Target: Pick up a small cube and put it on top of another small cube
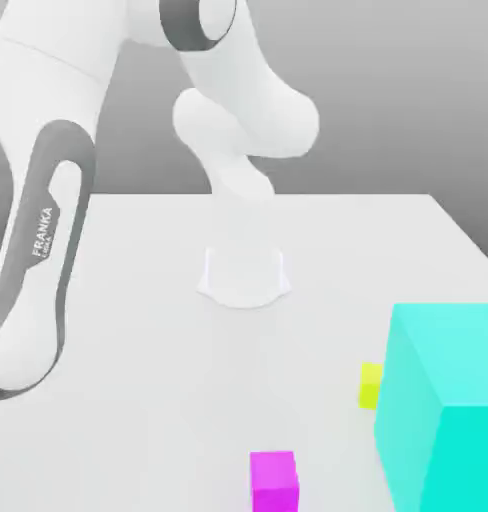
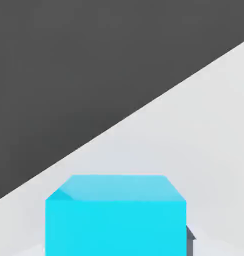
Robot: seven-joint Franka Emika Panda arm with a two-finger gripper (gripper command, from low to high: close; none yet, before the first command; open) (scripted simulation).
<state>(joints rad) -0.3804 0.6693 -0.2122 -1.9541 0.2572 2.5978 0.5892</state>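
So the wall behind everything is sitting there in plain gray (image 1: 388, 90), looking a bit darker lower down and lighter up top in the exterior view. The big pale tabletop (image 1: 148, 430) is stretching across most of that same view, its far edge running straight in front of the gray and its side slanting down toward the exterior view's right. In the hand view, a flat dark gray area is meeting the pale surface along one clean diagonal. Light's looking soft and pretty even, honestly, and the tabletop is coming off almost white.
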